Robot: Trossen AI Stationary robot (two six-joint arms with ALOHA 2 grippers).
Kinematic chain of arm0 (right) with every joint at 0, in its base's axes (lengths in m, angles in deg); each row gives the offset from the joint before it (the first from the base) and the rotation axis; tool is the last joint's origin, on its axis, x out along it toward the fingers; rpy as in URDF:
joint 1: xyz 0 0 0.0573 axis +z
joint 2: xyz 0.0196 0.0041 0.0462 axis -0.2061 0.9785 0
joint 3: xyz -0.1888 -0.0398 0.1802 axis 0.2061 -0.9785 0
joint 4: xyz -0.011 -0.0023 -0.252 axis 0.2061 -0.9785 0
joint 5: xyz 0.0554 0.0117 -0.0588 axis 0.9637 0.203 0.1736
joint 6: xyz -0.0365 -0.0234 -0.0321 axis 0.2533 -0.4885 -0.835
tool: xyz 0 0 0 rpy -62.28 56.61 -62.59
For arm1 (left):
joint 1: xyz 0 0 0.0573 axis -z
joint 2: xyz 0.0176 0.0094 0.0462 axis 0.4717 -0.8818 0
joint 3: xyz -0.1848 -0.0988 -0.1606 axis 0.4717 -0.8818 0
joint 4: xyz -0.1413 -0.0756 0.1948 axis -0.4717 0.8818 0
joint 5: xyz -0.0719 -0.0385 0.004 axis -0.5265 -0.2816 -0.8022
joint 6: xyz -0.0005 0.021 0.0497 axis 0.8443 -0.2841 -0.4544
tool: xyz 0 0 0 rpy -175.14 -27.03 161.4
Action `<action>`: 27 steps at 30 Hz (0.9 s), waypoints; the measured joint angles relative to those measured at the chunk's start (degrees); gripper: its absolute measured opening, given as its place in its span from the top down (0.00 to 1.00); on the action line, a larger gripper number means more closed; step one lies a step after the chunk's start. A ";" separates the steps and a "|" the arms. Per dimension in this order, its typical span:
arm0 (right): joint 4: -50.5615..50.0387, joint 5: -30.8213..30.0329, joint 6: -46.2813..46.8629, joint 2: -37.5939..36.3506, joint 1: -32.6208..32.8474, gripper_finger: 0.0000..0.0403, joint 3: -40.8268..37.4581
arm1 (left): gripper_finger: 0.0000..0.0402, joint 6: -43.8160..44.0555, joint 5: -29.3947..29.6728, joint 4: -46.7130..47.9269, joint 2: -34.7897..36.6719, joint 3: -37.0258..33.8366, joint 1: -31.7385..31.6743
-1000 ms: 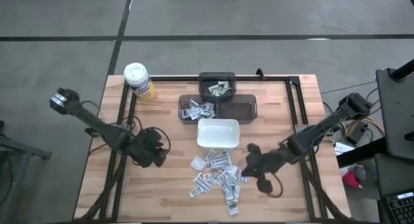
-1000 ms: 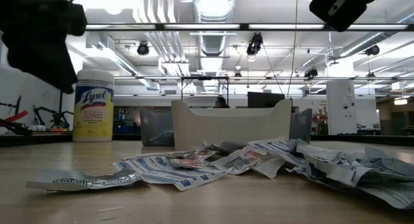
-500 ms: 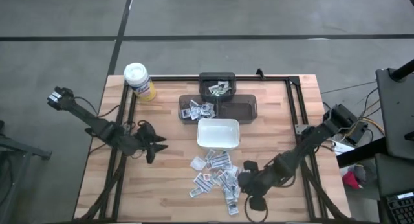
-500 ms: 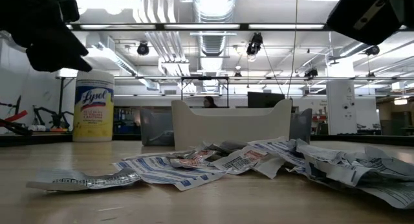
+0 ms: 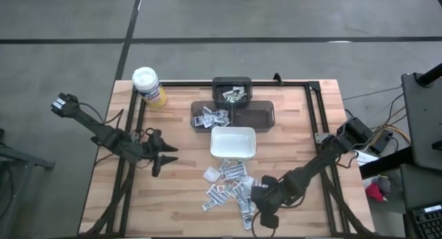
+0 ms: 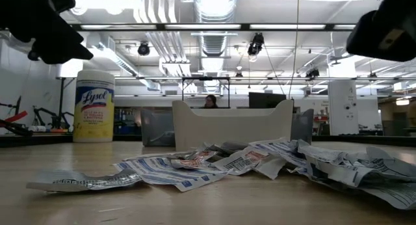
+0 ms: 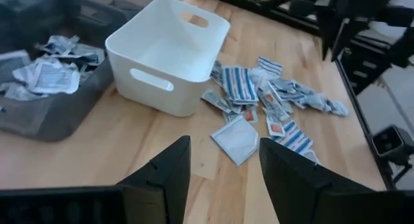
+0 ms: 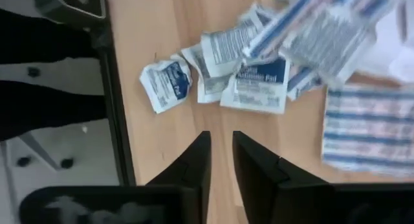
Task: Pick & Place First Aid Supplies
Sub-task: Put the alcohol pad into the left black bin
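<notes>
Pale wooden slatted table (image 5: pixel 179 197) under a black tubular frame; white rectangular plastic dish (image 5: pixel 233 142) at its centre, empty, with cut-out handles; behind the dish three dark translucent plastic bins (image 5: pixel 232 108), two of them holding a few crumpled packets, the third bare as far as can be told; yellow wipes canister with a white lid (image 5: pixel 148 85) at the far left corner. Small flat white and grey first aid packets with bluish and reddish print (image 5: pixel 229 187) strewn in a loose heap on the wood just in front of the dish, overlapping one another. Right gripper (image 5: pixel 257 210) low at the heap's near right edge, fingers (image 8: pixel 194 162) parted only narrowly, nothing between them; nearest packets just ahead of the fingertips, one crumpled blue-printed packet (image 8: pixel 166 85) a little apart from the rest. Left gripper (image 5: pixel 163 159) well apart to the left of dish and heap, above bare wood, fingers (image 7: pixel 169 172) about half open and empty, pointing toward the packets.
</notes>
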 joint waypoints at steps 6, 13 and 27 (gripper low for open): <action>2.51 -1.17 6.80 2.05 -0.13 0.72 0.00 | 0.56 -4.74 -3.07 0.14 2.00 0.00 0.00; 2.54 -1.23 11.32 6.05 -1.07 0.64 0.68 | 0.56 -9.76 -5.06 1.27 5.13 0.00 0.00; -1.52 -0.67 12.40 10.95 -4.08 0.62 3.72 | 0.56 -8.86 -7.53 3.12 8.36 -2.52 0.00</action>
